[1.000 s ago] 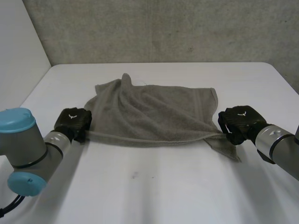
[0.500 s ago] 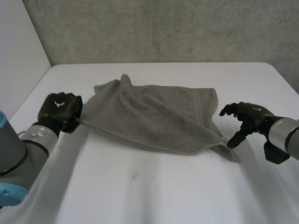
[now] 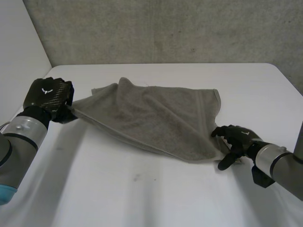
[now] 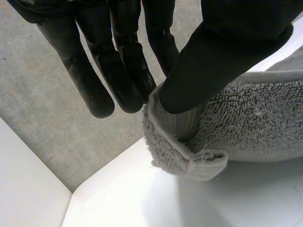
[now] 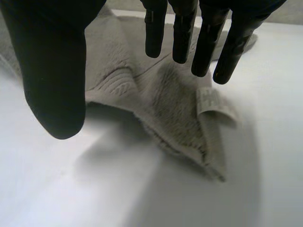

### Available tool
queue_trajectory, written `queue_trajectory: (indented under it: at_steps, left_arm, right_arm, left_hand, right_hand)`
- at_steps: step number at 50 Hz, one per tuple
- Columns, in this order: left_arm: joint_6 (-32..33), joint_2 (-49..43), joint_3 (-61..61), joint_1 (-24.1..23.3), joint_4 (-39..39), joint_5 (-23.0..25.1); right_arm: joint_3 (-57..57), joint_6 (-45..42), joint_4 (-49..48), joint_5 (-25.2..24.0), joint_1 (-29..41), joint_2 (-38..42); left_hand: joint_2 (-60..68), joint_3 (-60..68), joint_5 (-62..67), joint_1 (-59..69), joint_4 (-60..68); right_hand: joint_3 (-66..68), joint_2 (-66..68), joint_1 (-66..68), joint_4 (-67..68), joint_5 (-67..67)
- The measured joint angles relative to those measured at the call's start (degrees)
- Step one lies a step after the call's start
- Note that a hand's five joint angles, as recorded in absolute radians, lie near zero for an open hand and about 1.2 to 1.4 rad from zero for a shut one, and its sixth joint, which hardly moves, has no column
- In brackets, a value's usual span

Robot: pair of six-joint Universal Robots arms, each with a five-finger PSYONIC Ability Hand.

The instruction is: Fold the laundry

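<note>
My left hand [image 3: 47, 98] has the grey towel [image 3: 156, 116] pinched at its left corner, thumb pressed against straight fingers. That corner is raised off the white table [image 3: 142, 198], so the cloth stretches from my grip down toward the middle. The rest of the towel lies rumpled across the centre of the table. My right hand [image 3: 235, 140] is spread wide and holds nothing. It hangs just over the near right corner, where a small label [image 5: 211, 100] curls up from the hem.

I judge 1 risk to be the left pinch: only a small bite of hem sits under my thumb, and a hard pull could slide it free. A 2nd is the right corner, which is doubled over on itself. If I close my right hand there I may catch 2 layers, or just the label, and the fold would come out crooked. A 3rd comes from holding only 1 corner: pulling to the left would drag the whole towel along the table and away from my right hand rather than flattening it.
</note>
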Motion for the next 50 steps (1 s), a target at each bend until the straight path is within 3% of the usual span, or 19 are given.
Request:
queue_trajectory:
  at_steps: [7, 9, 10, 11, 13, 19, 24, 30, 34, 38, 43, 50]
  left_arm:
    - [-0.03, -0.02, -0.01, 0.76, 0.02, 0.06]
    - [-0.03, -0.02, -0.03, 0.82, 0.02, 0.07]
    - [-0.03, -0.02, -0.05, 0.84, 0.01, 0.08]
    - [-0.03, -0.02, -0.05, 0.84, 0.01, 0.08]
    - [-0.03, 0.03, -0.07, 0.83, -0.06, 0.09]
    - [-0.01, 0.93, -0.04, 0.74, -1.03, 0.10]
    - [0.12, 4.52, 1.10, 0.60, -3.94, 0.16]
    - [0.27, 11.86, 6.57, 0.34, -9.69, 0.23]
    - [0.54, 16.10, 16.24, 0.17, -18.45, 0.36]
    - [0.85, 15.92, 25.71, 0.22, -28.51, 0.49]
    - [1.37, 8.86, 36.31, 0.31, -42.94, 0.56]
    - [4.95, -3.31, 38.83, -0.02, -51.29, 0.33]
  right_arm:
    - [0.01, -0.43, -2.31, 1.16, 0.94, 1.37]
    - [-0.08, -0.64, -3.37, 1.81, 1.02, 1.70]
    - [-0.24, -0.83, -4.37, 2.37, 1.04, 2.03]
    - [-0.24, -0.83, -4.37, 2.37, 1.04, 2.03]
    - [-0.67, -1.32, -6.09, 3.27, 1.04, 2.65]
    - [-2.30, -3.75, -7.52, 4.45, 0.69, 1.87]
    - [-5.47, -7.80, -4.79, 4.65, 0.40, -5.04]
    - [-15.17, -16.51, 7.17, 3.85, 0.29, -18.56]
    - [-27.51, -23.94, 19.28, 3.50, -0.14, -24.83]
    - [-38.30, -29.96, 29.83, 3.75, -1.32, -25.72]
    - [-45.70, -37.11, 39.52, 4.91, -2.23, -20.98]
    - [-43.48, -45.02, 43.02, 8.99, 0.05, -10.73]
  left_hand:
    - [0.00, 0.00, 0.00, 0.00, 0.00]
    - [0.00, 0.00, 0.00, 0.00, 0.00]
    - [0.00, 0.00, 0.00, 0.00, 0.00]
    - [0.00, 0.00, 0.00, 0.00, 0.00]
    - [0.00, 0.00, 0.00, 0.00, 0.00]
    - [0.00, 0.00, 0.00, 0.00, 0.00]
    - [0.01, 0.02, 0.00, 0.00, 0.00]
    - [0.04, 0.04, 0.17, 0.03, 0.01]
    - [0.04, 0.05, 0.26, 0.28, 0.02]
    - [0.05, 0.05, 0.33, 0.28, 0.02]
    - [0.05, 0.05, 0.33, 0.30, 0.02]
    - [0.04, 0.05, 0.33, 0.30, 0.01]
  right_hand:
    - [4.29, 1.91, 3.79, 4.23, 3.19]
    - [11.48, 10.74, 10.43, 11.38, 9.85]
    - [25.68, 24.77, 22.46, 24.51, 22.16]
    - [25.68, 24.77, 22.46, 24.51, 22.16]
    - [40.23, 39.41, 34.40, 39.58, 37.26]
    - [46.10, 44.70, 37.32, 46.37, 43.74]
    - [46.10, 44.71, 37.32, 46.39, 43.90]
    - [46.10, 44.72, 37.32, 46.40, 44.11]
    - [46.10, 44.72, 37.32, 46.44, 44.25]
    - [46.26, 44.71, 37.32, 46.59, 44.35]
    - [46.36, 44.71, 37.32, 46.59, 44.47]
    - [46.36, 44.71, 37.32, 46.59, 44.48]
